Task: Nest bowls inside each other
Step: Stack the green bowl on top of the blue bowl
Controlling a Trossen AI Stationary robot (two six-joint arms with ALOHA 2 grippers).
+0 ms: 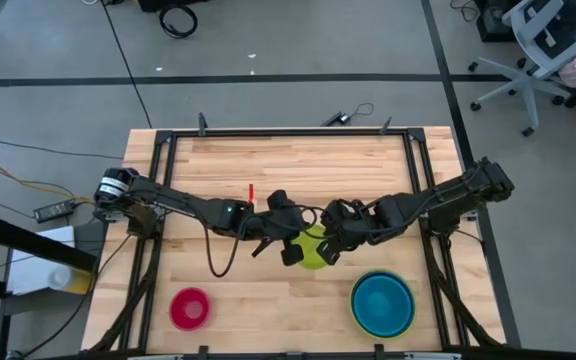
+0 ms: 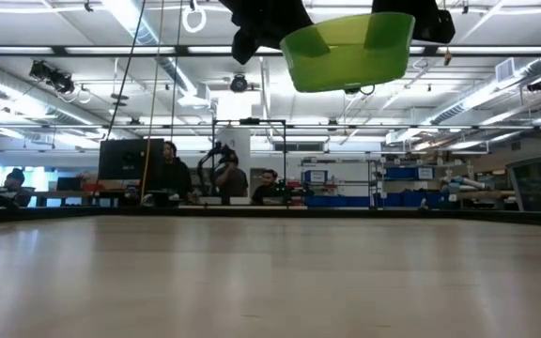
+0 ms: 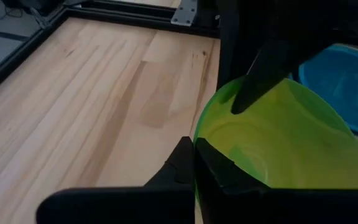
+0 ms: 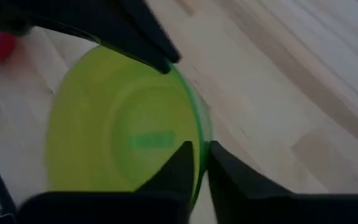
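Observation:
A lime-green bowl (image 1: 314, 252) (image 2: 350, 52) hangs high above the middle of the table, opening up, between my two grippers. My left gripper (image 1: 293, 248) (image 3: 194, 163) is shut on the rim on the bowl's left side. My right gripper (image 1: 334, 248) (image 4: 199, 163) is closing on the opposite rim. A red-pink bowl (image 1: 190, 308) stands on its base at the near left. A cyan-blue bowl (image 1: 383, 303) stands at the near right, and also shows in the left wrist view (image 3: 347, 81). My left gripper pinches the bowl's rim (image 3: 199, 132) on its left side, one finger inside the bowl and one outside. The fingers slant down from the table's left. The bowl is lifted clear of the table, upright. My right gripper is closing on the opposite rim (image 4: 201, 132), one finger inside the bowl and one outside. The fingers come steeply from above and from the table's right. The bowl hangs clear between the two grippers, tilted slightly.
A small red stick (image 1: 251, 193) is fixed to my left arm. Black frame rails (image 1: 158, 200) run along the table's left, right and far sides. Bare wood (image 1: 268, 310) lies between the red-pink and cyan-blue bowls. People sit in the room beyond the table.

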